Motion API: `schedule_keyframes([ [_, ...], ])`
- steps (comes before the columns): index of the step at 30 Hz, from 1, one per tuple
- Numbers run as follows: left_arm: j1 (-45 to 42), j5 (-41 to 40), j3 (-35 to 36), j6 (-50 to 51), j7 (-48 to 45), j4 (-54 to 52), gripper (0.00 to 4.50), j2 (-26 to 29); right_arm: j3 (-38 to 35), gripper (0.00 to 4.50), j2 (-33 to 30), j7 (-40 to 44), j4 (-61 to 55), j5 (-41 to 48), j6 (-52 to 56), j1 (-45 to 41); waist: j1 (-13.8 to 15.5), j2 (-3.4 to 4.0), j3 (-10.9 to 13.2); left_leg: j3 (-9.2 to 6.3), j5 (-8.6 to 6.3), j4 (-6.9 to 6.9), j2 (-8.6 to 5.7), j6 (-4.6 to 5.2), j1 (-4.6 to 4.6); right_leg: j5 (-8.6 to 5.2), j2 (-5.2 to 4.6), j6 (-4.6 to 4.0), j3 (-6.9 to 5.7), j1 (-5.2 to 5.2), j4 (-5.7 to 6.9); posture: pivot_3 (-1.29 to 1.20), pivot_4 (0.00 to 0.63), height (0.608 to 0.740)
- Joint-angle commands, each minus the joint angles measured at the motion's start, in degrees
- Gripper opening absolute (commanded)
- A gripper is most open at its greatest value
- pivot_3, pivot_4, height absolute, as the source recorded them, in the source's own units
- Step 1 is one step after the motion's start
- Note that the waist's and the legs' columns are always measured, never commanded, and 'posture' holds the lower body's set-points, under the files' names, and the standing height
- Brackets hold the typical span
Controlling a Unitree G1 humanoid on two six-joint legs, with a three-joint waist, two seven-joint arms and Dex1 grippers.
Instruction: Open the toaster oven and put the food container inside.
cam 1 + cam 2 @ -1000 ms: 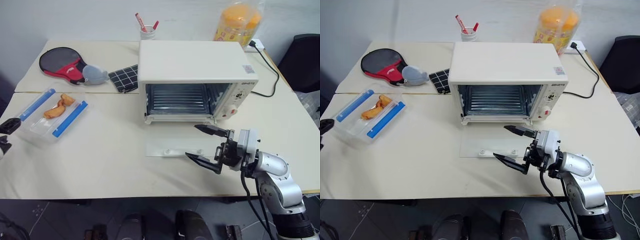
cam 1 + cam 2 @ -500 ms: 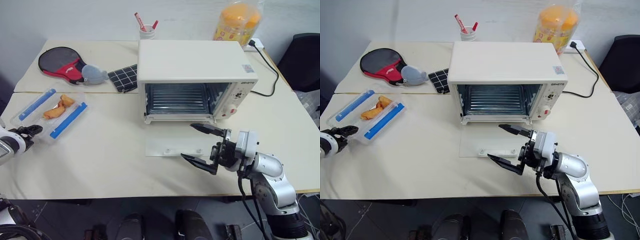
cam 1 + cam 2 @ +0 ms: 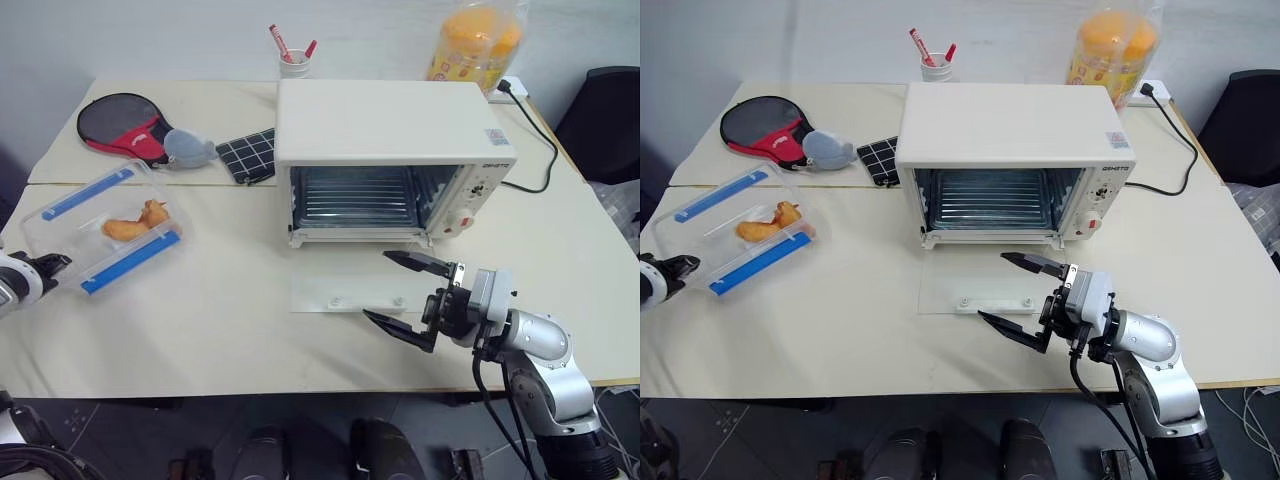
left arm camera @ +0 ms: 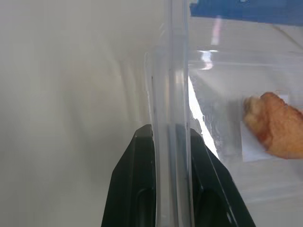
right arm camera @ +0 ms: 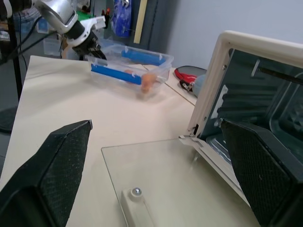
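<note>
Left gripper (image 4: 171, 142) is clamped on the clear end wall of the food container (image 3: 103, 227), one black finger on each side of the plastic. The container tilts, its gripped end raised off the surface (image 3: 220, 300), orange-brown pieces lying just beyond the fingertips between the two blue clips. Over on the other side, the right gripper (image 3: 408, 300) hovers with its fingers spread wide, holding nothing. Directly under it lies the toaster oven's glass door (image 3: 345, 292), folded flat on the surface, and the toaster oven (image 3: 390, 160) itself stands just past its fingers, cavity open, wire rack showing. The container sits well away from the right gripper.
</note>
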Motion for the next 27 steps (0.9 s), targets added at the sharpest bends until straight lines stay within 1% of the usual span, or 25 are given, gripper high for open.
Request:
schedule_keyframes([
  [1, 3.15, -1.61, -0.02, 5.20, -7.98, -8.49, 0.30, 5.95, -3.83, 4.50, -2.46, -0.13, -2.14, 1.55, 0.28, 2.07, -0.04, 0.00, 0.01, 0.02, -0.01, -0.01, 0.00, 0.00, 0.00, 0.00, 0.00, 0.00, 0.01, -0.01, -0.02, 0.00, 0.150, 0.740],
  [3, 6.22, -2.74, -0.72, 8.83, -12.19, -13.44, 0.30, 8.74, -5.59, 4.50, -3.75, -0.52, -2.43, 1.81, 0.79, 3.23, -0.01, -0.01, 0.01, 0.03, -0.04, -0.03, -0.01, 0.03, -0.01, 0.00, -0.03, 0.00, 0.01, -0.02, -0.02, 0.00, 0.150, 0.740],
  [6, 7.93, -6.22, -1.06, 15.20, -17.09, -20.64, 0.30, 10.49, -8.05, 4.50, -5.09, -1.74, -3.01, 1.67, 1.30, 5.04, 0.10, 0.01, 0.02, 0.04, -0.08, -0.02, -0.01, 0.05, 0.00, -0.01, -0.05, -0.01, 0.04, -0.01, -0.05, 0.00, 0.150, 0.740],
  [8, 7.15, -8.49, -1.87, 19.45, -18.99, -24.91, 0.30, 10.06, -9.74, 4.50, -4.96, -2.87, -3.90, 2.09, 1.21, 6.21, 0.29, 0.02, 0.03, 0.01, -0.06, 0.00, 0.00, 0.03, -0.01, -0.02, -0.07, -0.03, 0.04, 0.02, -0.05, 0.00, 0.150, 0.740],
  [9, 6.32, -11.24, -3.19, 21.58, -19.91, -27.80, 0.30, 9.38, -11.01, 4.50, -5.49, -3.29, -5.09, 2.50, 1.84, 7.60, 0.34, 0.03, 0.03, -0.02, -0.02, 0.00, 0.00, 0.01, 0.00, -0.02, -0.07, -0.03, 0.05, 0.03, -0.02, 0.00, 0.150, 0.740],
  [12, 4.61, -16.87, -6.22, 23.67, -19.77, -32.47, 0.30, 7.19, -13.31, 4.50, -6.40, -4.60, -7.36, 3.44, 3.65, 10.38, 0.34, 0.05, 0.04, -0.12, -0.01, 0.00, -0.01, -0.03, 0.02, -0.03, -0.10, -0.06, 0.26, 0.08, 0.01, 0.00, 0.150, 0.740],
  [13, 3.82, -18.45, -7.22, 23.67, -18.49, -33.13, 0.30, 6.08, -13.84, 4.50, -6.52, -4.99, -7.96, 3.55, 4.02, 11.08, 0.27, 0.05, 0.04, -0.11, 0.00, 0.00, -0.01, -0.03, 0.02, -0.03, -0.10, -0.06, 0.35, 0.08, 0.02, 0.00, 0.150, 0.740],
  [15, 1.53, -22.56, -11.41, 23.67, -16.21, -35.54, 0.30, 3.89, -15.29, 4.50, -7.33, -4.84, -9.88, 3.84, 4.63, 13.96, 0.28, 0.06, 0.05, -0.11, 0.00, 0.00, 0.00, -0.04, 0.04, -0.03, -0.09, -0.06, 0.48, 0.07, 0.02, 0.00, 0.150, 0.740],
  [18, -3.01, -27.95, -14.93, 23.67, -9.72, -35.31, 0.30, -1.28, -17.49, 4.50, -7.52, -5.50, -11.31, 3.62, 4.55, 17.32, 0.38, 0.06, 0.05, -0.11, 0.01, -0.02, 0.01, -0.06, 0.03, -0.04, 0.00, -0.07, 0.51, 0.07, 0.01, 0.00, 0.150, 0.740],
  [20, -7.63, -31.52, -18.99, 23.67, -3.87, -34.42, 0.30, -6.22, -19.04, 4.50, -6.85, -6.95, -12.14, 3.16, 4.27, 18.92, 0.38, 0.04, 0.05, -0.08, 0.02, 0.03, -0.02, -0.03, 0.02, -0.03, 0.00, -0.07, 0.54, 0.08, 0.02, 0.00, 0.150, 0.740],
  [21, -9.83, -32.50, -22.47, 23.67, -0.58, -33.27, 0.30, -7.46, -19.57, 4.50, -6.41, -7.70, -12.88, 3.10, 4.23, 19.81, 0.44, 0.03, 0.05, -0.08, 0.03, 0.05, -0.04, -0.01, 0.02, -0.03, 0.01, -0.06, 0.54, 0.09, 0.03, 0.00, 0.150, 0.740],
  [22, -11.65, -32.13, -24.15, 23.67, 1.66, -32.81, 0.30, -9.45, -19.81, 4.50, -6.11, -8.40, -13.83, 3.13, 4.35, 20.55, 0.48, 0.01, 0.06, -0.08, 0.04, 0.07, -0.05, 0.01, 0.02, -0.03, 0.01, -0.05, 0.55, 0.11, 0.03, 0.00, 0.150, 0.740],
  [23, -12.67, -32.20, -24.99, 23.67, 3.49, -32.36, 0.30, -10.51, -19.85, 4.50, -5.95, -8.88, -14.57, 3.18, 4.48, 21.07, 0.57, 0.01, 0.06, -0.08, 0.04, 0.08, -0.07, 0.01, 0.04, -0.02, 0.00, -0.05, 0.57, 0.12, 0.03, 0.00, 0.150, 0.740],
  [26, -16.49, -32.73, -25.78, 23.67, 9.75, -30.18, 0.30, -17.86, -20.02, 4.50, -5.18, -11.52, -18.30, 3.17, 5.50, 23.32, 0.62, 0.03, 0.05, -0.05, 0.05, 0.07, -0.09, 0.01, 0.07, -0.02, 0.04, -0.04, 0.62, 0.12, 0.05, 0.00, 0.150, 0.740],
  [27, -17.20, -33.02, -25.99, 23.67, 11.18, -29.73, 0.30, -19.19, -20.01, 4.50, -4.95, -12.45, -19.34, 3.13, 5.86, 23.83, 0.61, 0.02, 0.05, -0.05, 0.05, 0.07, -0.06, 0.00, 0.04, -0.02, 0.09, -0.04, 0.61, 0.09, 0.04, 0.00, 0.150, 0.740],
])
